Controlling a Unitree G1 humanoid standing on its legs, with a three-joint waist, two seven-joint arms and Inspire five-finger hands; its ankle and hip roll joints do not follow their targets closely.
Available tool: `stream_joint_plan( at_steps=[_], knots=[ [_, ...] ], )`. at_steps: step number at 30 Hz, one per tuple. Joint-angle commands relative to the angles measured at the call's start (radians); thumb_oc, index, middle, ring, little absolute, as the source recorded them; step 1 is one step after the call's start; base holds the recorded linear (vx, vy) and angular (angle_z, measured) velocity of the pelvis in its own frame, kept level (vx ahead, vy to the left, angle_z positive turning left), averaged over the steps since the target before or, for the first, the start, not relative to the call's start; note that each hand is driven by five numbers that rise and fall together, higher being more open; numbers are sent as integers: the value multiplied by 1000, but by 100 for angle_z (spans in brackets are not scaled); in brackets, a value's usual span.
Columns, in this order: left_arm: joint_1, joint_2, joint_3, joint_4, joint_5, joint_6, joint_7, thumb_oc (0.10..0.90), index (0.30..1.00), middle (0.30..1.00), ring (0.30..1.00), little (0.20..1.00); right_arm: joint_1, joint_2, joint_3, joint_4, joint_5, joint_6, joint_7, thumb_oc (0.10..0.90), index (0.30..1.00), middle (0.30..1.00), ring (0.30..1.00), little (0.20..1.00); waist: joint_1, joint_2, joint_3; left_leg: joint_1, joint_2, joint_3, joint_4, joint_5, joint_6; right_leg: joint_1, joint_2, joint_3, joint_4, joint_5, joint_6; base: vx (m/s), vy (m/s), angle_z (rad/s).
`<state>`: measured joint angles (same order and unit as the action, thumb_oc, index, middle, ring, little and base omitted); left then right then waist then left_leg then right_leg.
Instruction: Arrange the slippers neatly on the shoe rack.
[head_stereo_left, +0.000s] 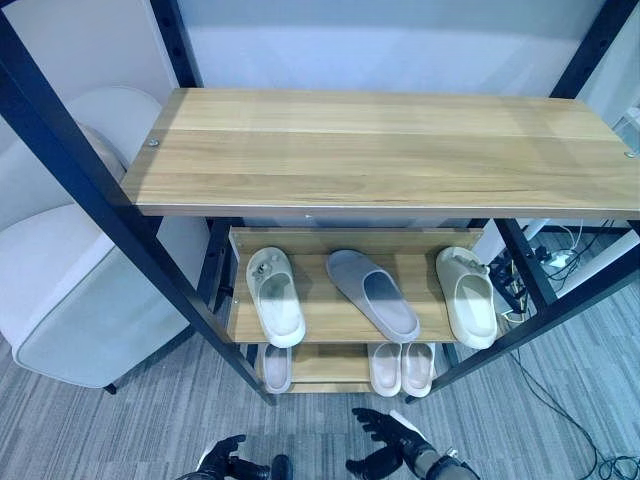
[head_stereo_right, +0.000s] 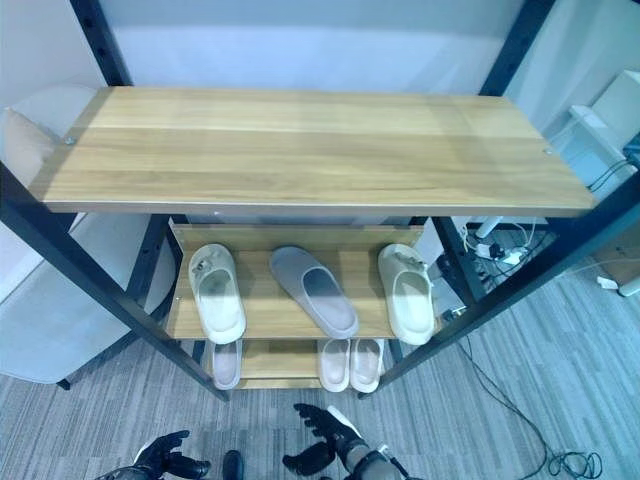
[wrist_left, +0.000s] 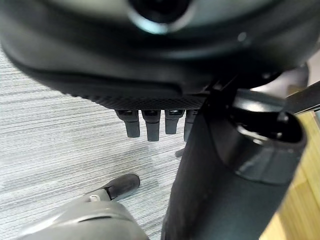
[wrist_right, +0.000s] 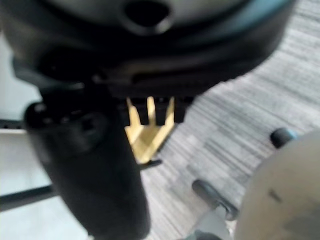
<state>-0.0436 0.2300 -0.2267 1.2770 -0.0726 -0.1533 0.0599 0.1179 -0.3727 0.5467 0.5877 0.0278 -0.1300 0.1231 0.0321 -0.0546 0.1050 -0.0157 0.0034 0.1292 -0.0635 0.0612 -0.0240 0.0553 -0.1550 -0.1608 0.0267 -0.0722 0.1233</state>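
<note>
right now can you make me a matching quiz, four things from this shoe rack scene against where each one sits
Things
1. grey slipper
2. cream slipper with charms
3. white pair
4. top shelf

Places
A. lowest shelf, right of centre
B. middle shelf, left end
C. bare, with no shoes on it
D. middle shelf, centre, lying at an angle

Pairs: 1-D, 2-B, 3-A, 4-C
</note>
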Motion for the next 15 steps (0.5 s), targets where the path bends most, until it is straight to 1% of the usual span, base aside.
stream_joint_plan(
  at_steps=[1, 4, 5, 6, 9, 10, 11, 13, 15],
  knots=[
    [-12, -19, -14, 56, 45, -31, 9, 800, 900, 900, 900, 900, -59, -16, 32, -234, 55, -97, 49, 800, 900, 900, 900, 900, 14, 12, -14, 11, -3, -17, 47, -98, 0, -58, -8, 25, 19, 62, 64, -19, 37, 2],
    [-8, -20, -16, 61, 65, -30, 9, 800, 900, 900, 900, 900, -88, -58, 77, -350, 42, -107, 81, 800, 900, 900, 900, 900, 26, 9, -20, 19, -4, -22, 21, -86, -1, -56, -9, 15, 13, 64, 67, -4, 5, 1],
    [-8, -20, -16, 61, 65, -30, 9, 800, 900, 900, 900, 900, -87, -60, 77, -353, 43, -105, 82, 800, 900, 900, 900, 900, 25, 9, -20, 21, -4, -23, 19, -85, -1, -56, -9, 14, 13, 64, 67, -28, 4, 4],
    [-10, -18, -16, 66, 72, -30, 12, 800, 900, 900, 900, 900, -117, -95, 100, -450, 40, -112, 101, 800, 900, 900, 900, 900, 33, 6, -19, 23, -5, -23, 5, -77, -3, -61, -10, 7, 11, 70, 70, -37, -9, 6],
    [-3, -14, -4, 73, 83, -28, 6, 800, 900, 900, 900, 900, -172, -170, 120, -615, 31, -123, 139, 800, 900, 900, 900, 900, 45, 0, -20, 26, -5, -21, -9, -70, -3, -68, -13, 0, 13, 77, 77, -33, -6, 9],
    [-3, -15, -4, 74, 83, -28, 6, 800, 900, 900, 900, 900, -170, -173, 119, -620, 33, -120, 141, 800, 900, 900, 900, 900, 45, 2, -19, 26, -5, -21, -9, -70, -3, -68, -14, 0, 13, 77, 77, -2, 13, 6],
    [5, -12, -6, 79, 111, -29, 0, 800, 900, 900, 900, 900, -189, -236, 102, -753, 58, -134, 164, 800, 900, 900, 900, 900, 47, 0, -24, 29, -6, -22, -11, -69, -3, -67, -15, -4, 16, 76, 78, 12, 14, 5],
    [16, -6, -8, 81, 132, -30, -5, 800, 900, 900, 900, 900, -200, -300, 72, -858, 98, -145, 179, 800, 900, 900, 900, 900, 47, -2, -29, 32, -5, -21, -10, -69, -3, -62, -16, -8, 17, 75, 80, 26, 15, 2],
    [24, 1, -1, 81, 137, -32, -12, 800, 900, 900, 900, 900, -197, -358, 29, -920, 122, -153, 173, 800, 900, 900, 900, 900, 44, -3, -34, 36, -4, -20, -10, -70, -5, -57, -17, -11, 16, 74, 80, 40, 13, 1]
  ],
)
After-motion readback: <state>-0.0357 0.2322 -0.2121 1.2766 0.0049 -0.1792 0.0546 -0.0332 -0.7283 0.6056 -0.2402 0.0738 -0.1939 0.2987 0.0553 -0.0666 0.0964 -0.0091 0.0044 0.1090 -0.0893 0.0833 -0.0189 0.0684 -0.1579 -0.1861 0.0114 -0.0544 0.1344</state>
